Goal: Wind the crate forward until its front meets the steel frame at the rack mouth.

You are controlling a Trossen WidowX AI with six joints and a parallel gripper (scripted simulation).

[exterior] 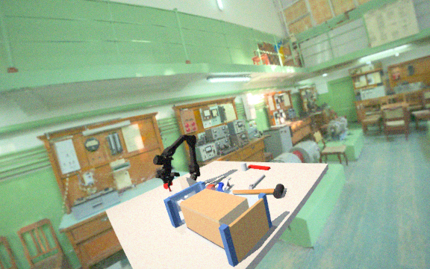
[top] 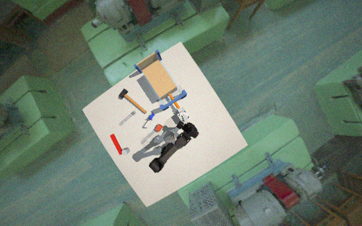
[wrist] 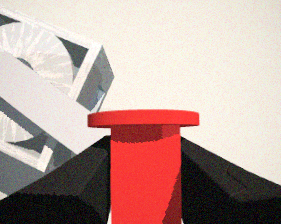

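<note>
The tan crate [top: 160, 78] [exterior: 215, 205] sits flat in the cubby. A narrow gap shows between its front and the blue mouth frame [top: 168, 104] [exterior: 172, 213] in the top view. An orange strap [top: 176, 105] runs from the crate toward the winch [top: 183, 115] [wrist: 46, 45]. The winch handle's grey arm [wrist: 38, 95] crosses above the winch drum in the wrist view. My gripper [exterior: 167, 184] [wrist: 141, 145] is shut on the handle's red knob, off the winch's side. Its fingertips are hidden in the top view. The key in the hole is not visible.
A black-headed hammer [top: 135, 103] [exterior: 256, 192], a grey wrench [top: 127, 118] [exterior: 257, 181], a blue-handled tool [top: 151, 117] [exterior: 220, 187], an orange-red-handled tool [top: 158, 127] and a red-handled mallet [top: 115, 144] [exterior: 259, 167] lie on the bench. The cubby's rear blue posts [exterior: 228, 244] stand upright.
</note>
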